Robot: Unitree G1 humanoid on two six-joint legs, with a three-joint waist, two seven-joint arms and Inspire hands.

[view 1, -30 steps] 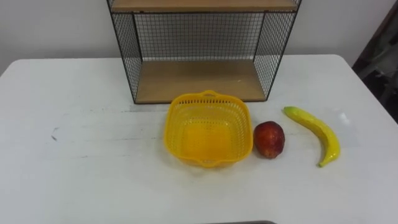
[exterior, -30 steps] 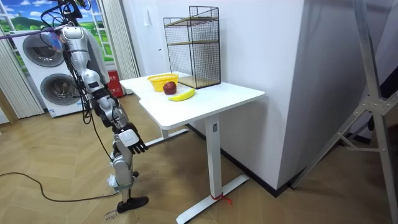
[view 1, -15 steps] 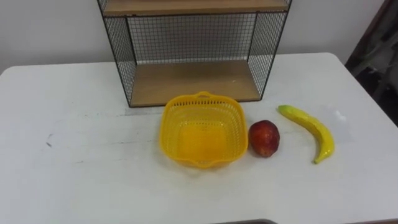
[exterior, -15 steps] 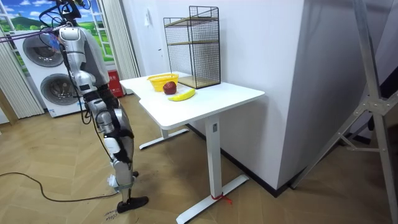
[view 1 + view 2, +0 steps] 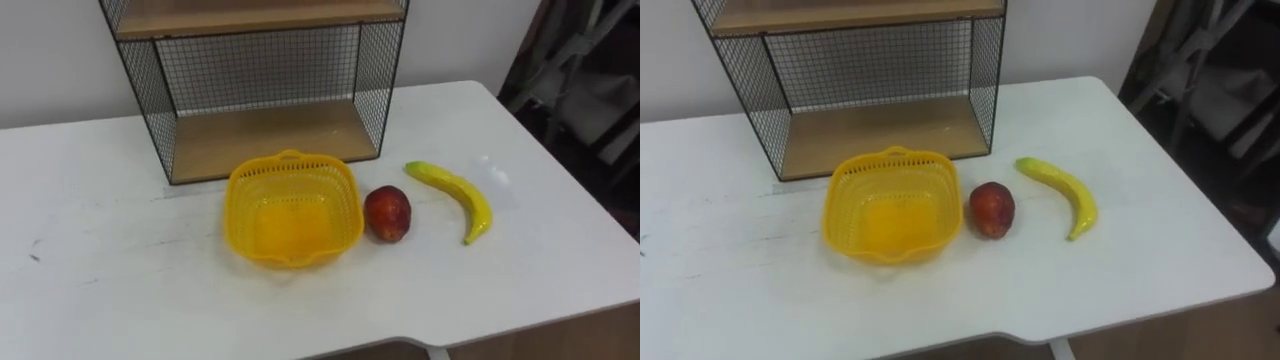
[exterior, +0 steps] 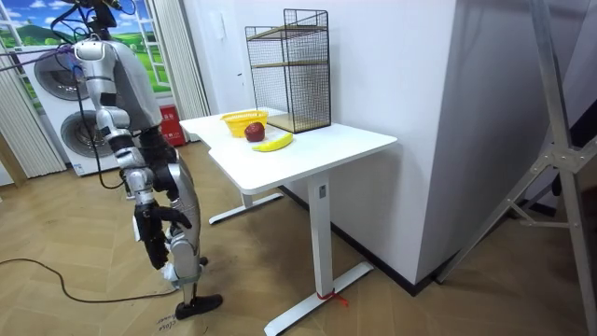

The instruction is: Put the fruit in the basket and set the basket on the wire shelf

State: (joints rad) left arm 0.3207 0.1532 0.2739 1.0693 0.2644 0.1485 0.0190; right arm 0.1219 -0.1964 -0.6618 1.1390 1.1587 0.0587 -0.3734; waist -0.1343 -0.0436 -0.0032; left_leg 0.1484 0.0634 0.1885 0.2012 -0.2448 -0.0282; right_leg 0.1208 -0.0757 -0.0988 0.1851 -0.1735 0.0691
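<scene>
On the white table (image 5: 90,290) the wire shelf (image 5: 260,140) stands just behind the empty yellow basket (image 5: 290,170), the banana (image 5: 455,190) well right of it, the apple (image 5: 388,213) just beside its right rim. The right hand (image 6: 146,231) hangs low, and I cannot tell its fingers. I fear a clumsy reach rolls the apple away; I read no writing anywhere.

Head camera has panned right, so everything sits further left in the eye views. Right hand (image 6: 149,230) has swung back from out front to beside the legs.
</scene>
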